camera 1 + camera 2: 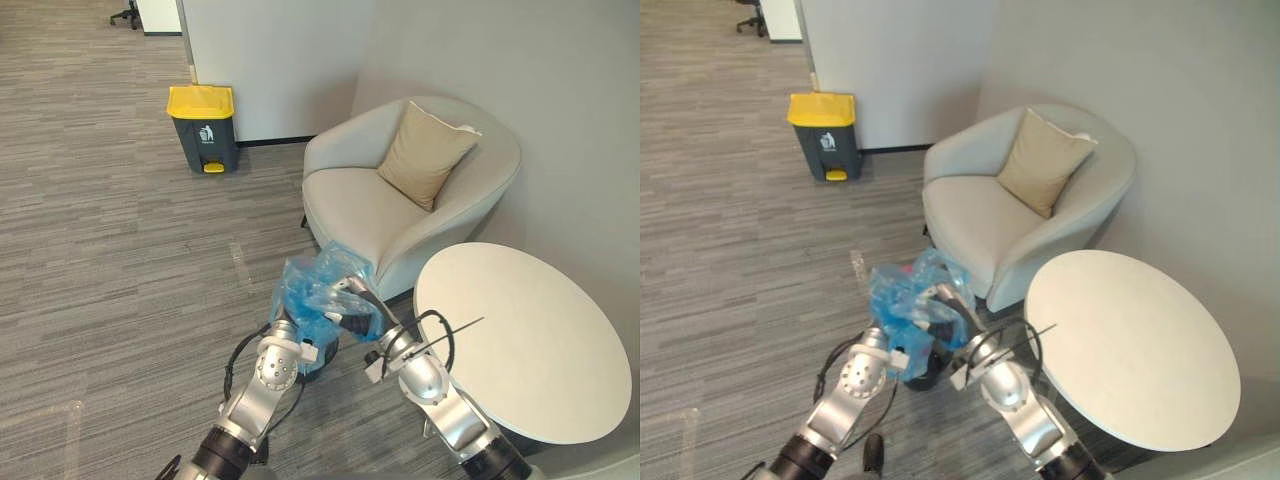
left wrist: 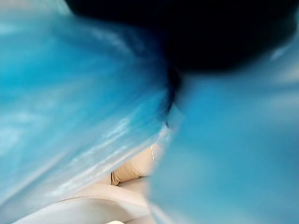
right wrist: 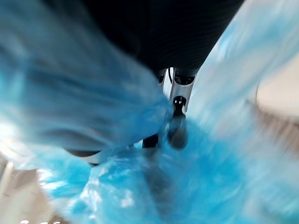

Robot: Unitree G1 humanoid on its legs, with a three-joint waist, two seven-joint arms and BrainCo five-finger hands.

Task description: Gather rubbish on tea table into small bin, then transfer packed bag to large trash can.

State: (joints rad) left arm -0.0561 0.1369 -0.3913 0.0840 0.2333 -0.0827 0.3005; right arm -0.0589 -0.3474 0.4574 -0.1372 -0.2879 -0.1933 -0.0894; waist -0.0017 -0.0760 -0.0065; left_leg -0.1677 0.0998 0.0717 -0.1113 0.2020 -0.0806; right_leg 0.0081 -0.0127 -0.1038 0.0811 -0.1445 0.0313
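1. The tea table [image 1: 530,340] is bare, so I judge the gathering done.
2. The blue bag [image 1: 310,290] is bunched up over the small bin [image 1: 925,375], just beside the tea table on its armchair [image 1: 400,200] side.
3. My right hand [image 1: 350,305] and left hand [image 2: 210,28] are both buried in the bag's plastic (I cannot tell how far either is closed, or whether it has a hold).
4. Left to do: lift the bag out and carry it to the large trash can [image 1: 204,127], well apart from the tea table.
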